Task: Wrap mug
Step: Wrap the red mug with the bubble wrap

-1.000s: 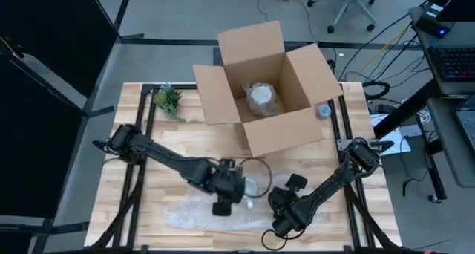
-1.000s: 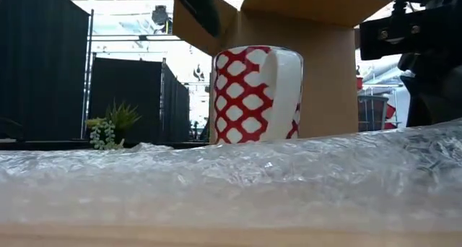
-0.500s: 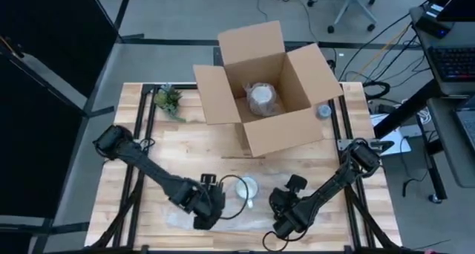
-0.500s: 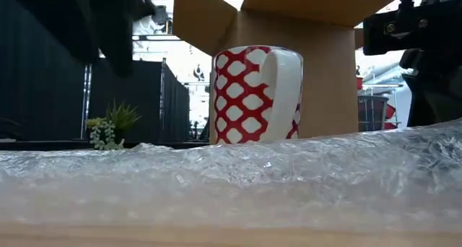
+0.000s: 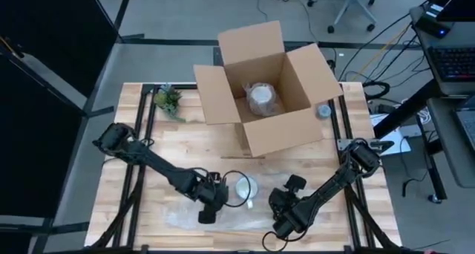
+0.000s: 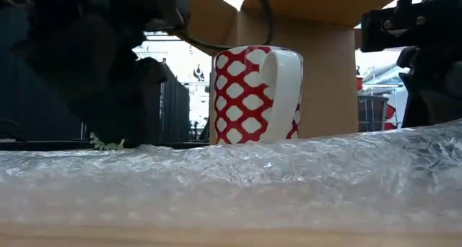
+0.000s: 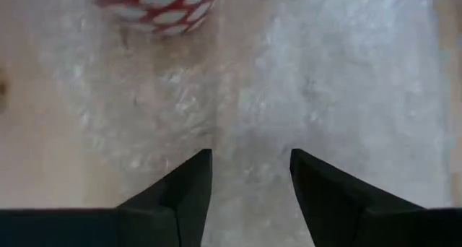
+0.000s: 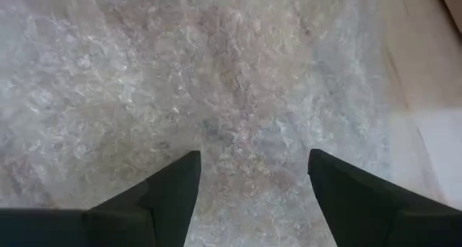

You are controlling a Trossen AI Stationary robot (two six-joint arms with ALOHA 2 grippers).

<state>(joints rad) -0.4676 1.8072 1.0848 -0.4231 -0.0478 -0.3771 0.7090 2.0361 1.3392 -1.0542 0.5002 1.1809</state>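
The red-and-white lattice mug (image 6: 256, 95) stands upright on its base at the far part of the clear bubble wrap sheet (image 5: 223, 218), which lies flat by the table's near edge. My left gripper (image 7: 249, 157) is open and points down at the wrap just left of and nearer than the mug (image 5: 245, 187); in the high view my left gripper (image 5: 207, 212) shows there. My right gripper (image 8: 253, 157) is open above the wrap's right part, right of the mug, and shows in the high view as well (image 5: 280, 226). Nothing is between either pair of fingers.
An open cardboard box (image 5: 260, 90) with a wrapped item inside stands at the table's far middle. A small green plant (image 5: 169, 99) sits at the far left. A tape roll (image 5: 323, 111) lies right of the box. Bare wood shows left of the wrap.
My left gripper has moved away from the mug toward the table's near-left and come down low over the bubble wrap. The mug and the wrap have stayed where they were.
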